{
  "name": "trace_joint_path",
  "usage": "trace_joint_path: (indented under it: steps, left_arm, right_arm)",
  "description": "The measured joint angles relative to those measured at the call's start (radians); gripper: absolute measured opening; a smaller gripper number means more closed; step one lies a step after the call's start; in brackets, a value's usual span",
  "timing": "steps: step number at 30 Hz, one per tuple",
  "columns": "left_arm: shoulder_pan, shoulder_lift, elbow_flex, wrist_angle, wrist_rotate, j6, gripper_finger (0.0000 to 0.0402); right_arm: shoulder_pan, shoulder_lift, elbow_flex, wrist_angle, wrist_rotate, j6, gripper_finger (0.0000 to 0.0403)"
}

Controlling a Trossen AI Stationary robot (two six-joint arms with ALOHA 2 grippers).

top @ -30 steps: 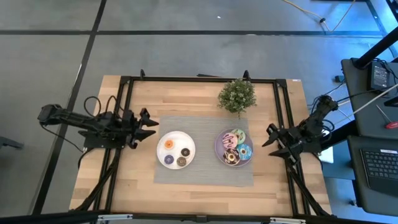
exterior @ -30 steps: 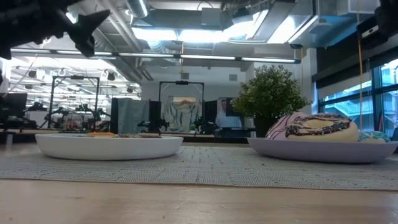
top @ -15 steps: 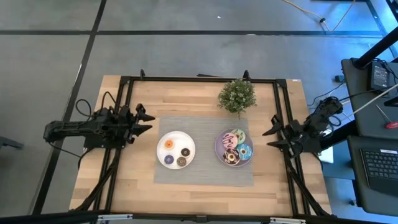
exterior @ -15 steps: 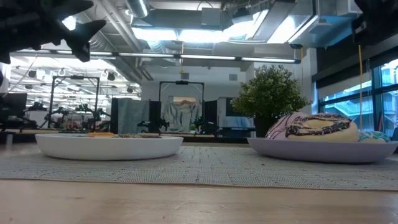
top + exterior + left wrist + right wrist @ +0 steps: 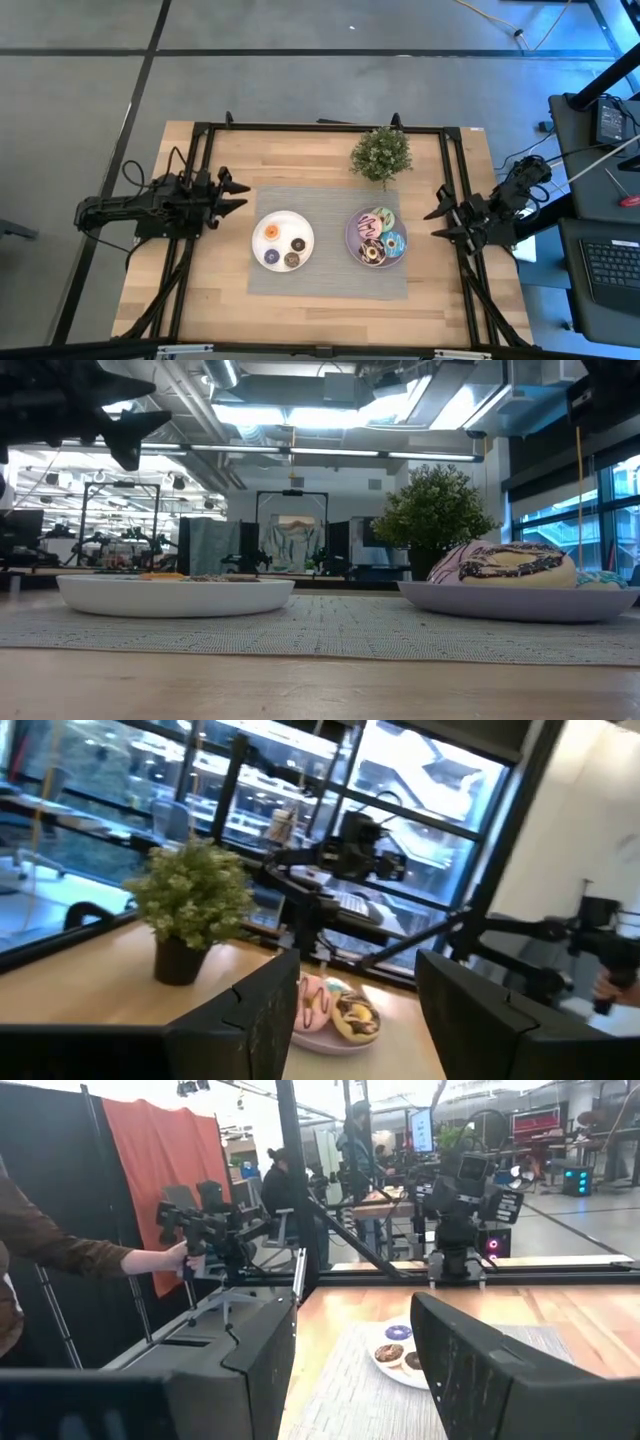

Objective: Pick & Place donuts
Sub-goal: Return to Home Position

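Wooden table (image 5: 320,160), grey mat (image 5: 330,282) at its middle. I see my left gripper (image 5: 239,198) hanging over the table's left part, fingers spread and empty, left arm (image 5: 140,208) held high near the white plate (image 5: 283,217) just beside it, which carries 4 mini donuts (image 5: 271,233). 4 large donuts (image 5: 372,254) sit on the lilac plate (image 5: 351,240). Near that plate, at the right edge, my right gripper (image 5: 434,224) hovers spread and empty, right arm (image 5: 510,195) folded behind it.
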Motion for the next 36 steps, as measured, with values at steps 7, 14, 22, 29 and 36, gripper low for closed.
trace_joint_path:
  steps: [7,14,22,29,36]
  left_arm:
    - [0.0,0.0,-0.003,0.0,-0.032,-0.016,0.0194]
    - [0.0,0.0,-0.003,0.0,-0.052,0.01,0.0194]
    - [0.0,0.0,-0.003,0.0,-0.055,0.125,0.0195]
    - [0.0,0.0,-0.003,0.001,-0.055,0.11,0.0194]
    - [0.0,0.0,-0.003,0.001,-0.055,0.109,0.0195]
  right_arm:
    - [0.0,0.0,-0.09,0.132,-0.025,-0.002,0.0199]
    - [0.0,0.0,-0.166,0.289,-0.073,-0.041,0.0199]
    - [0.0,0.0,-0.248,0.398,-0.079,-0.045,0.0199]
    - [0.0,0.0,-0.248,0.362,-0.07,-0.118,0.0199]
    - [0.0,0.005,-0.248,0.202,0.001,-0.066,0.0199]
